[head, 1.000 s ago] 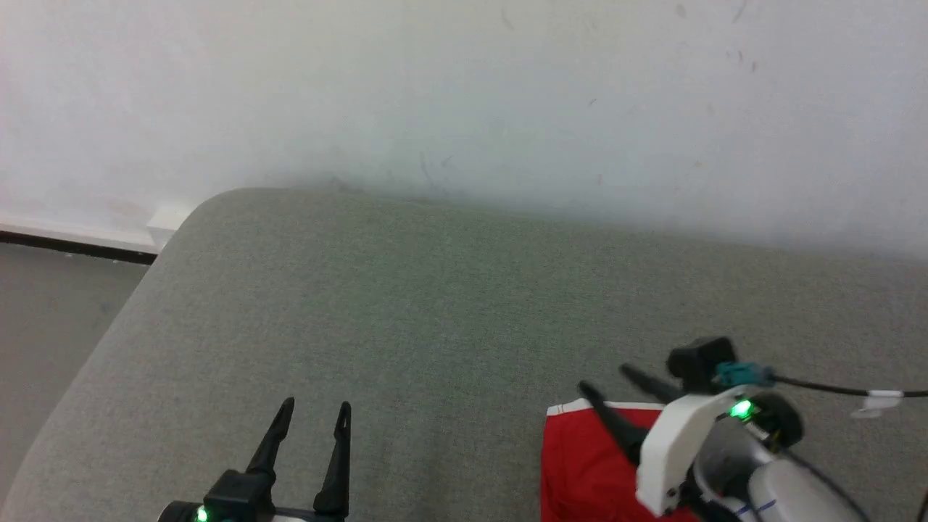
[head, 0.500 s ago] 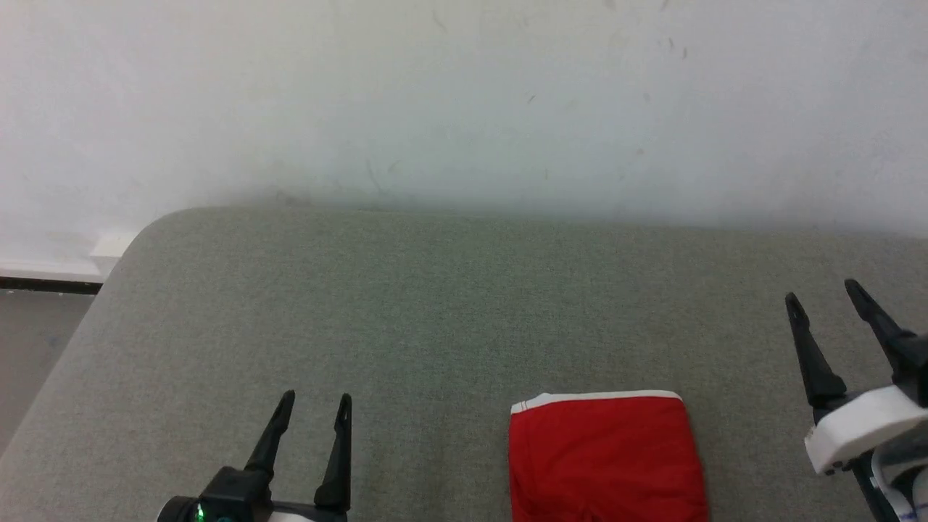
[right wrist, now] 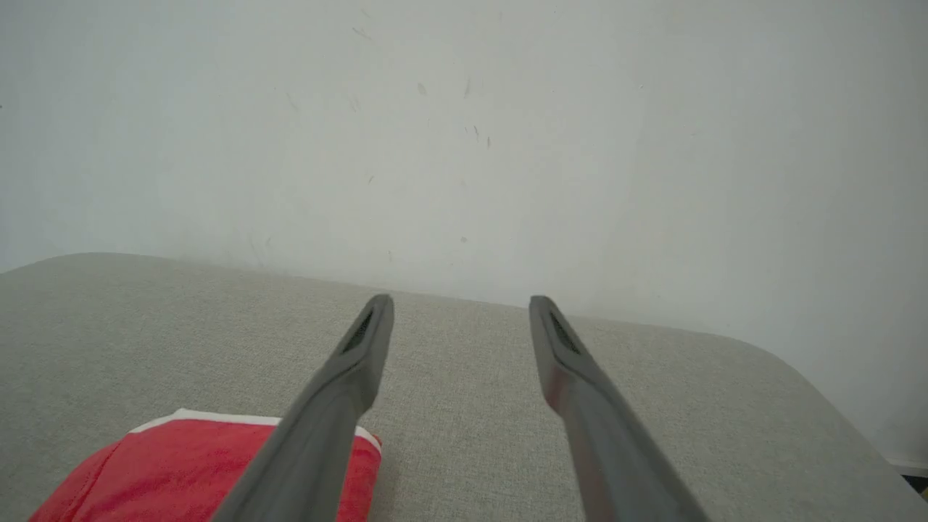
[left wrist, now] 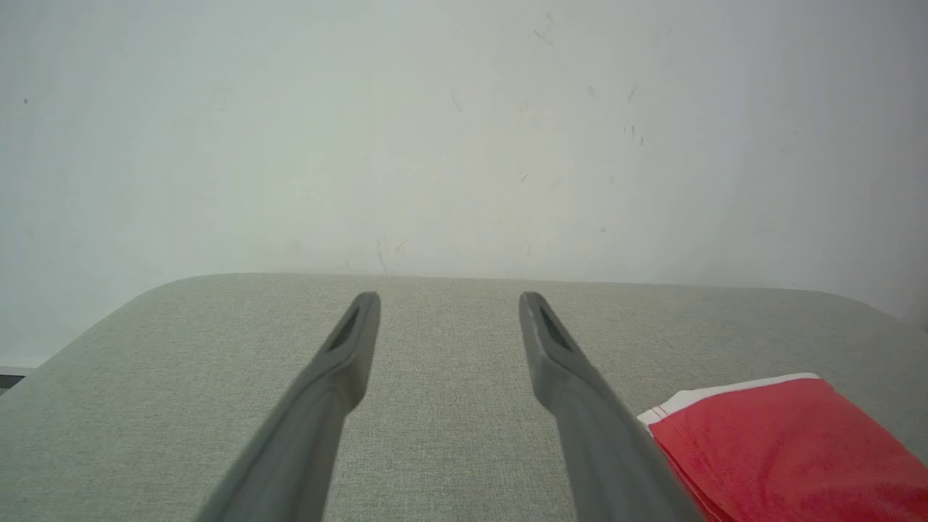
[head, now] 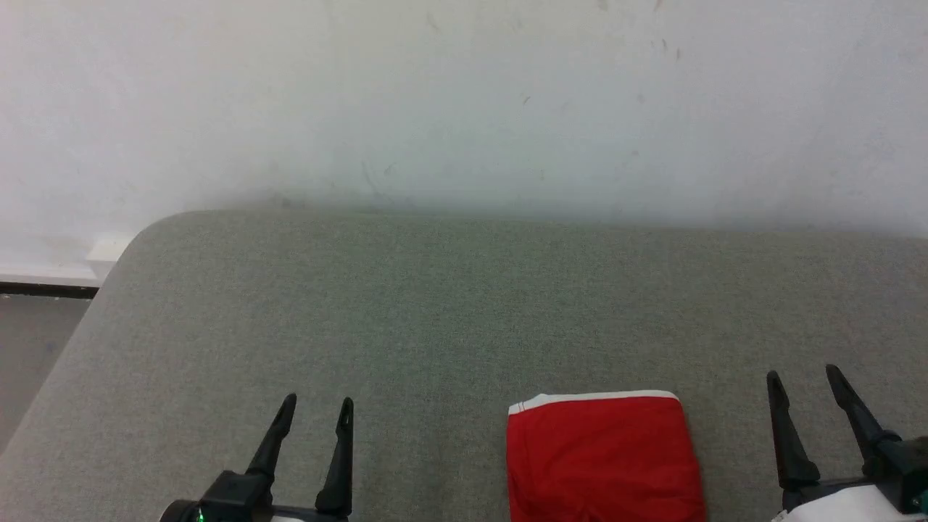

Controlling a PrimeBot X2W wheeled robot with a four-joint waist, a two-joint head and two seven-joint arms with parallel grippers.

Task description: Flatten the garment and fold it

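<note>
Slim black tapered fingers [head: 272,438] on left tool [head: 319,400] and right tool [head: 802,373]; green light [head: 200,515], white casing [head: 855,504].

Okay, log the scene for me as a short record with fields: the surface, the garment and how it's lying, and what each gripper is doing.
surface: grey fabric surface against a white wall
garment: red shorts, white trim along the far edge
garment state: lying flat as a compact rectangle, apparently folded
garment position: between the grippers, nearer the right one
left gripper: open, empty, clear of the shorts
right gripper: open, empty, beside the shorts without touching
</note>
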